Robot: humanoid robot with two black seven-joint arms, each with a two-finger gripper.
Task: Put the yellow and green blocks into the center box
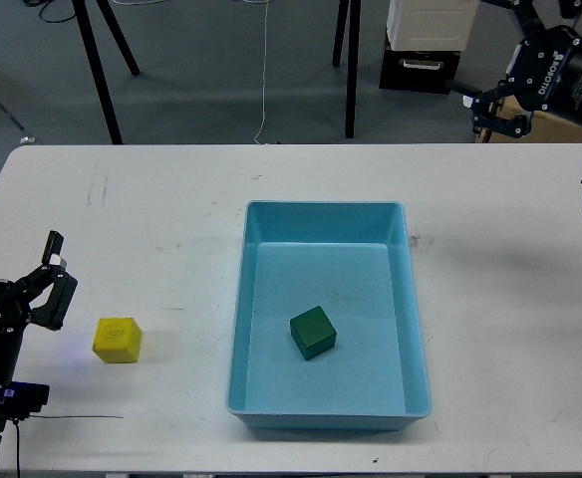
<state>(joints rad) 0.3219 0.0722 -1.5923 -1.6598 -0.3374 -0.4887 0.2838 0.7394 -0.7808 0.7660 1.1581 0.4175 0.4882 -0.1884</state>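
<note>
The green block lies inside the light blue center box, near its middle and slightly tilted. The yellow block sits on the white table, left of the box. My left gripper is open and empty at the left edge, a short way left of and above the yellow block. My right gripper is raised at the top right corner, beyond the table's far edge, far from the box. Its two fingers stand apart and hold nothing.
The white table spans the view. Behind it on the floor stand black tripod legs, a black and white case and a cardboard box. A thin cable lies by the front left edge.
</note>
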